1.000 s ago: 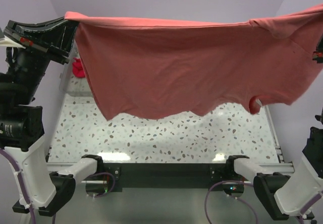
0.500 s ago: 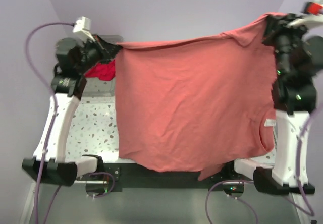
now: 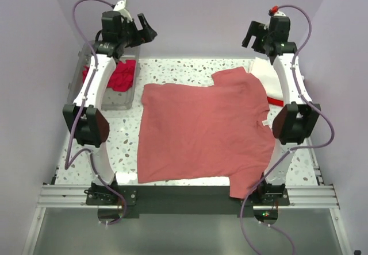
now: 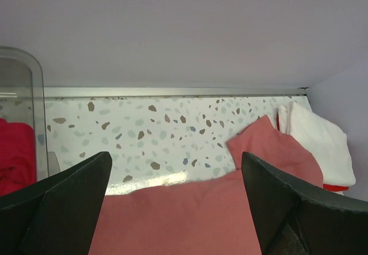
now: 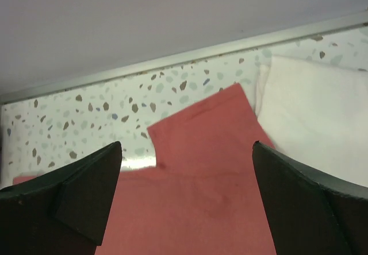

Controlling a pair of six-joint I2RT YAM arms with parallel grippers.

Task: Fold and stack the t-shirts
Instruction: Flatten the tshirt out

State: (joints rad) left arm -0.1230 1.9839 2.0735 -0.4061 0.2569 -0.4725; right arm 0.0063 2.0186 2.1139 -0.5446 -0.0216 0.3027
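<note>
Both sets of fingers are spread wide with nothing between them; the left fingers [image 4: 63, 209] and the right fingers [image 5: 69, 203] hang up high near the far edge of the bench [image 3: 115, 146], left ones over the far-left corner, right ones over the far-right corner, well clear of any cloth; below and between them the big coral-red t-shirt [image 3: 201, 134] lies flat on the speckled top, mostly smooth with a few soft wrinkles; one sleeve points toward the far right and sits right up against the folded white t-shirt [image 3: 265, 74], the collar shows on the right side close to the right arm [image 3: 293, 94]; the bottom right corner of the coral one droops over the near edge of the bench onto the black rail [image 3: 172, 194]; the white one sits in the far-right corner with a red layer [image 3: 276, 101] peeking out from under its near side; over on the far left a clear plastic bin [image 3: 109, 97] holds crumpled red cloth [image 3: 122, 74], can't tell if that's one shirt or two.
</note>
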